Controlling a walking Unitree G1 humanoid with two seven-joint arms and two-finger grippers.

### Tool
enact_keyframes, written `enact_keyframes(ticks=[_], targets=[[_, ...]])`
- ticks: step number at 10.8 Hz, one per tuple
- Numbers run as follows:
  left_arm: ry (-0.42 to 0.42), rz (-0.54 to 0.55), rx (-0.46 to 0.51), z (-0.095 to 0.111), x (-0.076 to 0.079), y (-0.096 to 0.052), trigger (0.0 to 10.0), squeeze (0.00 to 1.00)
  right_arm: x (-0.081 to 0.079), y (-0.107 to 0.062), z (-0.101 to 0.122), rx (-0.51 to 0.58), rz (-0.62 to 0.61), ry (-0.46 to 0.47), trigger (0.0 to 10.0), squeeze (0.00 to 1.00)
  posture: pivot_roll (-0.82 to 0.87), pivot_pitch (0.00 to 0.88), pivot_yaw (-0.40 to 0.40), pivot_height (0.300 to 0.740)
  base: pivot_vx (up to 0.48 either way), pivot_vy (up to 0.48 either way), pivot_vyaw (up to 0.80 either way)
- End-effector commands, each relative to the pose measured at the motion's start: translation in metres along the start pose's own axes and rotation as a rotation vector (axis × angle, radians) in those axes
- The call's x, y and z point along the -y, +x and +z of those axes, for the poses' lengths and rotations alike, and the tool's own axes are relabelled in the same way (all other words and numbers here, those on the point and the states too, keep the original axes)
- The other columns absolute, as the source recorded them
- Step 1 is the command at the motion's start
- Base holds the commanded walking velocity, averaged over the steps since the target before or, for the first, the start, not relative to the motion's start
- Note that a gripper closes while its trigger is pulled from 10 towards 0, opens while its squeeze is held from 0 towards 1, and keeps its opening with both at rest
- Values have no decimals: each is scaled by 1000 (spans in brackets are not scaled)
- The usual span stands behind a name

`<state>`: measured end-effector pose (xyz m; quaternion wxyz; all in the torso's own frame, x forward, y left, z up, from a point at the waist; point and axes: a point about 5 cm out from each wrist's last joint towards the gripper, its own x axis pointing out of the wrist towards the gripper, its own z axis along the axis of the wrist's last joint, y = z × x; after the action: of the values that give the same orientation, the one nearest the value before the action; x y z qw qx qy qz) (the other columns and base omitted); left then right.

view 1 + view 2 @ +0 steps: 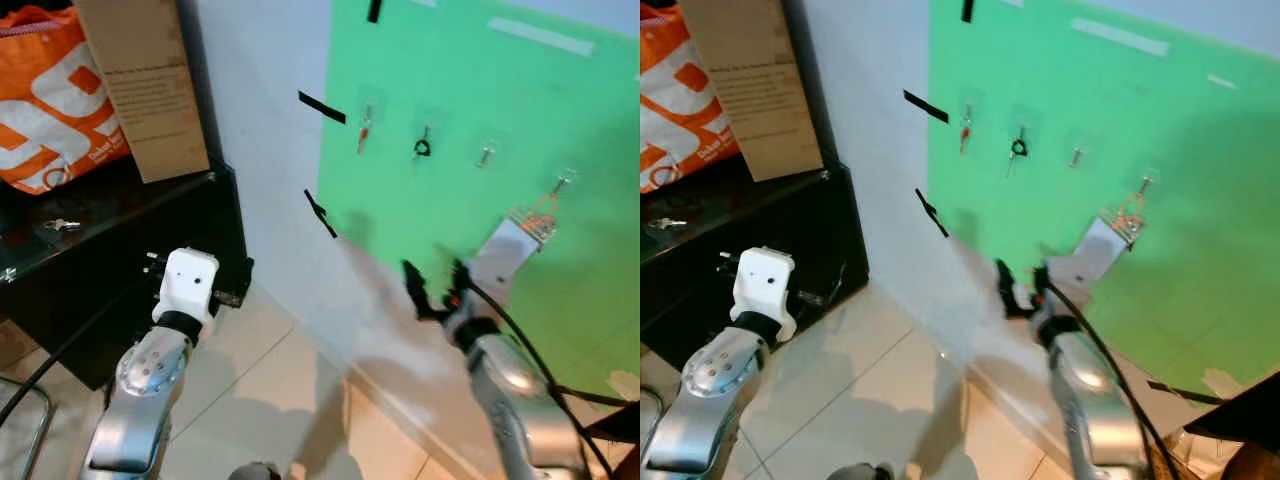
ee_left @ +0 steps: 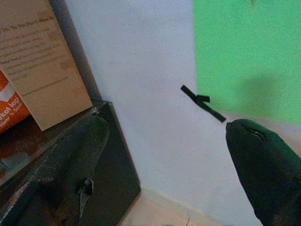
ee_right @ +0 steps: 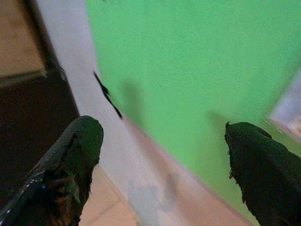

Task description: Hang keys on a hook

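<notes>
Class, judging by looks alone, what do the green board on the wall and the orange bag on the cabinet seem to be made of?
Green board: probably matte paper or card, flat and glare-free, with tape strips at its edges. Orange bag: likely woven plastic or fabric, slightly glossy, creased, with white print.

Right gripper (image 1: 435,285) up near the green sheet (image 1: 560,90), fingers spread, open wall to its left. One hook (image 1: 485,153) sits bare, with free room on either side. Neighbouring hooks carry a black ring (image 1: 422,147) and a white tag (image 1: 508,250), which hangs near the gripper. Left gripper (image 2: 164,155) spread wide beside the black cabinet (image 1: 130,250), open floor (image 1: 260,380) below.
</notes>
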<state>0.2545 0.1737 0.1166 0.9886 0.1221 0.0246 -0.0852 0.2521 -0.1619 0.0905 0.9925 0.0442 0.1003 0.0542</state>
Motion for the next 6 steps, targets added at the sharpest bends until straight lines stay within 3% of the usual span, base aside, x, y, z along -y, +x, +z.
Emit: enact_keyframes(ticks=[1,2,6], targets=[[1,5,1,0,-2,1,10000,0,-4,0,4,14,21,2,10000,1000,-29,0,-28,740,0,0,800],[-1,-20,18,3,1,1,10000,0,-5,-2,4,15,38,-27,10000,1000,-32,0,-28,740,0,0,800],[-21,-37,15,2,7,-1,10000,0,-8,-4,3,2,85,-37,10000,1000,-33,0,-40,740,279,0,800]])
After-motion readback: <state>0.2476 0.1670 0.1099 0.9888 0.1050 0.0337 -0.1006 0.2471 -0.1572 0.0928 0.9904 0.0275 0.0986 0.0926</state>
